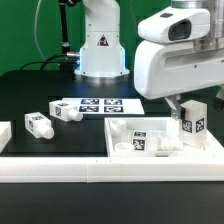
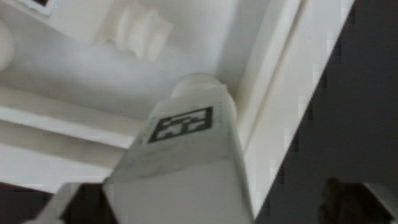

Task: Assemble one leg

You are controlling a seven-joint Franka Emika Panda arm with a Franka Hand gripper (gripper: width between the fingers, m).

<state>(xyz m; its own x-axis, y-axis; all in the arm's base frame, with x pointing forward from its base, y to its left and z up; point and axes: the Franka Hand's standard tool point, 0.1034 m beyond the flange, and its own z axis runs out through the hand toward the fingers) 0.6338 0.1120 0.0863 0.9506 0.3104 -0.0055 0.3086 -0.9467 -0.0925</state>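
Jaws still open, closing around the leg (image 1: 193,123), upright over the white panel (image 1: 120,135), at its corner on the exterior view's right. Hazard: a tilted or off-centre grip would push the leg against the panel's raised rim, twisting it in the grasp.

The leg (image 1: 193,121) is smooth white plastic, a little shiny. The white panel (image 1: 113,138) near the leg looks like the same plastic. The table (image 1: 40,90) is matt black.
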